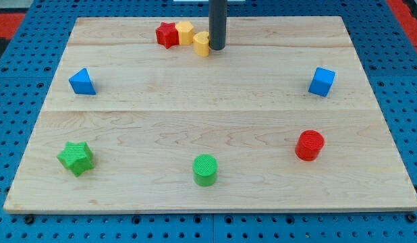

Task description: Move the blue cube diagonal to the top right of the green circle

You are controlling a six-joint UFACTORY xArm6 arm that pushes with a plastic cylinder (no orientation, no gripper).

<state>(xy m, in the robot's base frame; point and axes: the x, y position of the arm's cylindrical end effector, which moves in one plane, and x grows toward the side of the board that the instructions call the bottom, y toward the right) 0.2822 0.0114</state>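
The blue cube (322, 82) sits at the view's right, in the upper half of the wooden board (208, 128). The green circle (205, 169) stands near the view's bottom centre, well to the lower left of the cube. My tip (216, 48) is near the view's top centre, touching or right beside a yellow block (202, 43). It is far left of the blue cube and far above the green circle.
A red star (167, 34) and a yellow hexagon-like block (185, 32) sit left of my tip at the top. A blue triangle (81, 82) is at the left, a green star (75, 158) at the lower left, a red cylinder (309, 145) at the lower right.
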